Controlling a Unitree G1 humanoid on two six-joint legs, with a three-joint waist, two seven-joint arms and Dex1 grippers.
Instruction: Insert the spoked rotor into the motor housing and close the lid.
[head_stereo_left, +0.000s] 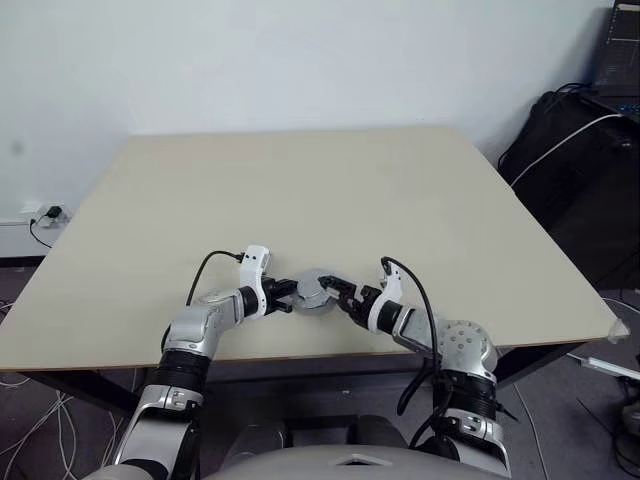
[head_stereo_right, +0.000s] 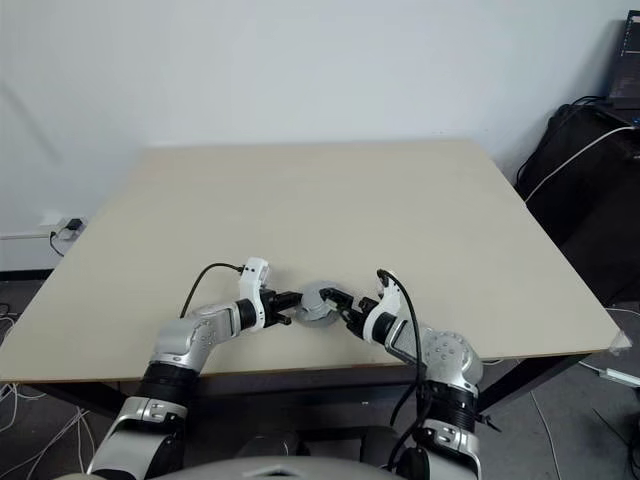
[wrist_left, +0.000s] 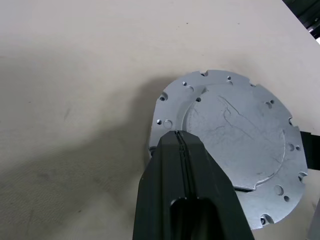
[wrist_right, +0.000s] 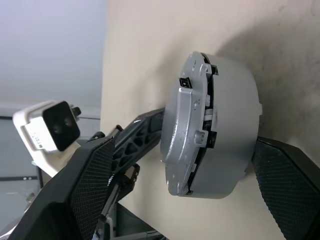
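Near the table's front edge stands the motor housing (wrist_right: 232, 125), a grey drum. The lid (wrist_left: 240, 135) lies on it smooth grey face outward and slightly askew, with a gap along one side (wrist_right: 207, 115). The spoked rotor is hidden. My left gripper (wrist_left: 177, 134) is shut, its tips pressed against the lid's rim; it comes in from the left (head_stereo_left: 288, 296). From the right, my right gripper (head_stereo_left: 336, 290) stands open around the assembly. One finger (wrist_right: 285, 175) lies against the drum's side, and the other pad (wrist_right: 92, 175) is apart from the lid.
The beige table (head_stereo_left: 300, 180) stretches far behind the parts; its front edge (head_stereo_left: 300, 352) runs just below the grippers. A black bag (head_stereo_left: 580, 170) with a white cable stands off the table's right side. A wall socket (head_stereo_left: 48, 214) is at the far left.
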